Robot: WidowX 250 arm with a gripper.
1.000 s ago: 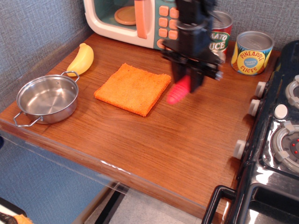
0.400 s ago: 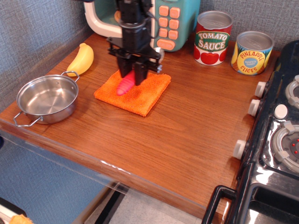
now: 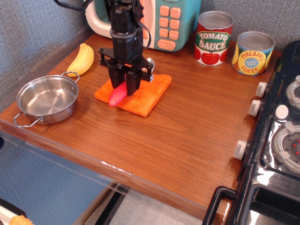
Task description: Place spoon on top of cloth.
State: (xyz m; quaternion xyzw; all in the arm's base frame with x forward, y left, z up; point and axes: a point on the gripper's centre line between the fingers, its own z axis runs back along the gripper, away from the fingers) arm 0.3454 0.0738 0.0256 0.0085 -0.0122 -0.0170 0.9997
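Note:
My black gripper [image 3: 123, 84] is shut on the spoon [image 3: 117, 95]. Only its ribbed red handle shows, slanting down to the left below the fingers; the rest is hidden behind the gripper. The handle tip hangs over the left part of the orange cloth [image 3: 145, 93], close to its surface; I cannot tell if it touches. The cloth lies flat on the wooden counter, partly covered by the gripper.
A steel pan [image 3: 47, 99] sits at the front left and a yellow banana [image 3: 83, 59] behind it. A toy microwave [image 3: 164, 21] stands at the back, with a tomato sauce can [image 3: 213, 38] and a pineapple can [image 3: 253, 53] to its right. A black stove [image 3: 276, 140] fills the right edge.
My gripper has carried the spoon leftward from beside the cloth's right corner to over the cloth, then further left and lower.

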